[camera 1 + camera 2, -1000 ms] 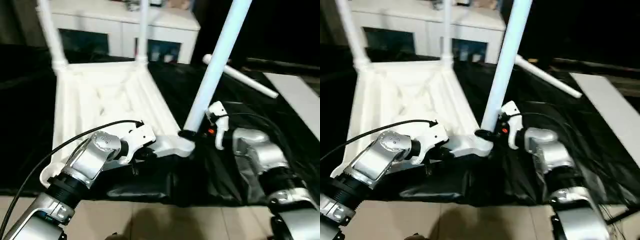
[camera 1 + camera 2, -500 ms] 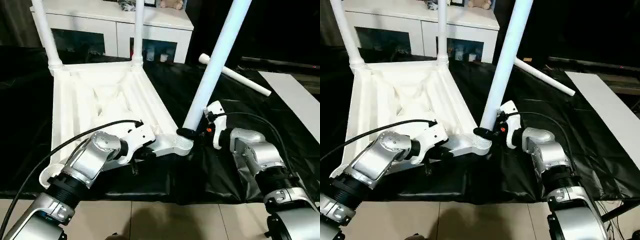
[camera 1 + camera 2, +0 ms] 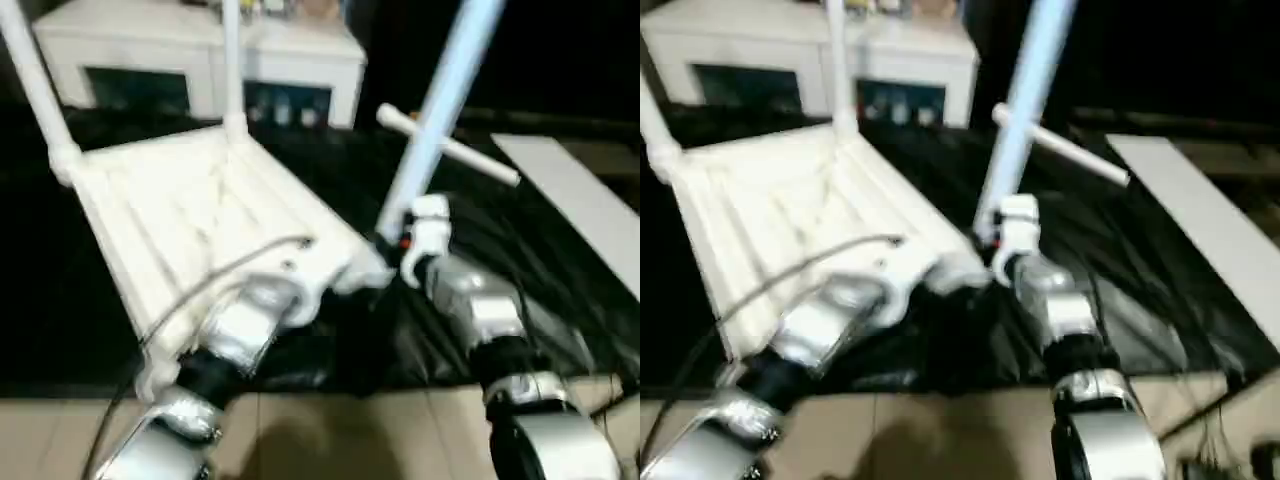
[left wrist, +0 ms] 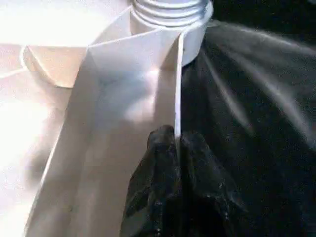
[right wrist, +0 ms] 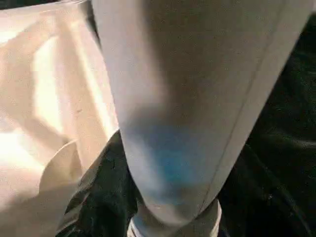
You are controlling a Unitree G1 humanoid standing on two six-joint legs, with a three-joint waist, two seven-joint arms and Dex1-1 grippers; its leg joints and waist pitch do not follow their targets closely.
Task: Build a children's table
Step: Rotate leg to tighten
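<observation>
A black sheet (image 3: 560, 270) covers the work surface, and a white cabinet (image 3: 190, 50) with dark glass doors stands behind its far edge. A long flat white board (image 3: 575, 195) lies along the right side of the sheet.

The children's table (image 3: 200, 215) lies upside down on the left part of the sheet, with its ribbed underside facing up. Its long side runs from the near right corner back toward the far left. Two legs already stand up at the far end, one at the far left corner (image 3: 35, 90) and one at the far right corner (image 3: 232, 70).

The step in hand looks like fitting the third leg (image 3: 440, 110). It stands at the near right corner of the top and leans a little to the right as it goes up. The right gripper (image 3: 395, 240) is at the bottom of this leg, with its fingers closed on it. The left gripper (image 4: 177, 143) pinches the thin edge wall of the top, just below the round socket (image 4: 170, 12), and drags the top round across the sheet.

Next, the leg probably needs to be stood straight and pushed or turned fully into the socket while the left gripper holds firm.

The last leg (image 3: 450, 150) lies flat on the sheet behind, pointing left to right.
</observation>
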